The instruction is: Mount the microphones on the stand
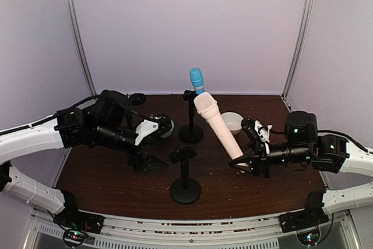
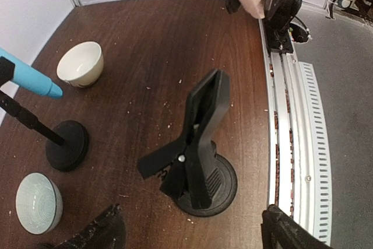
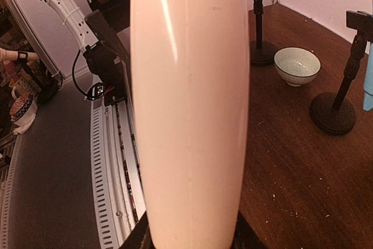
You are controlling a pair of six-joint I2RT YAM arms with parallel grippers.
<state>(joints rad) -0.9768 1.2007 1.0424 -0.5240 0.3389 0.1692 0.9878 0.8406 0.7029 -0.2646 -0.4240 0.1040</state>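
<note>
Brown tbl (image 1: 262, 185), glossy cream-beige mic (image 1: 220, 129), tilted

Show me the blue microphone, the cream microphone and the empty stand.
blue microphone (image 1: 197, 80), top view, on its head.
cream microphone (image 1: 220, 127), top view, on its handle.
empty stand (image 2: 205, 122), left wrist view, on its clip.

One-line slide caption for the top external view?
Right gripper holds the cream-beige stick microphone tilted near the empty black clip stand; the light blue microphone sits on the rear stand.
</note>
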